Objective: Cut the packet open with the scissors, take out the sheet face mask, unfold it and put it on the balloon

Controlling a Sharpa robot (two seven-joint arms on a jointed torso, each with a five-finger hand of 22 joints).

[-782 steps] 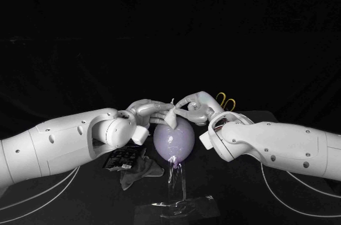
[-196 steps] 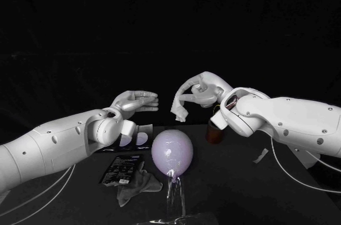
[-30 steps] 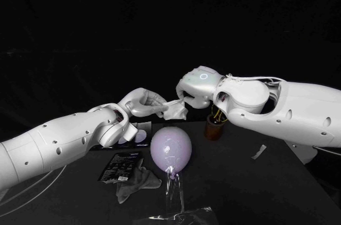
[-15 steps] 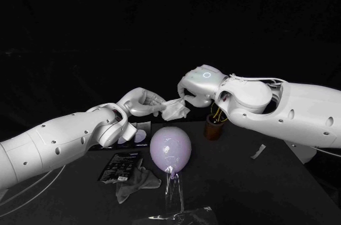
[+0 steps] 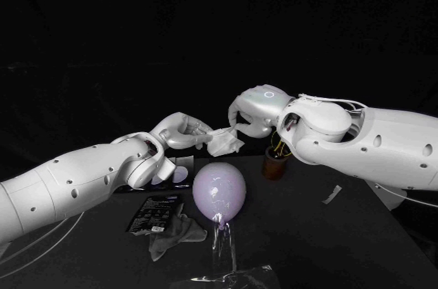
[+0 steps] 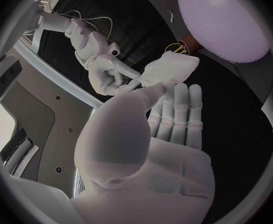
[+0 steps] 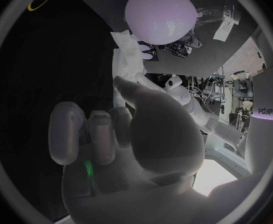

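At the near left of the surface (image 5: 301,238), the dark packet (image 5: 155,213) is seen lying flat, and a crumpled grey cloth (image 5: 179,233) is touched against its near right corner. Farther back the left robot hand (image 5: 185,129) is raised, with its fingers curled and pinched on the left edge of the sheet face mask (image 5: 223,141). The mask is held bunched and folded in the air between the 2 hands, above the balloon (image 5: 219,189) and apart from it. The pale balloon is lying on the surface in the middle, held by clear tape at its knot. The mask's right edge is pinched by the right robot hand (image 5: 253,114). A brown cup (image 5: 273,166) is set just right of the balloon, and a small pale strip (image 5: 333,195) is seen farther right on the surface.
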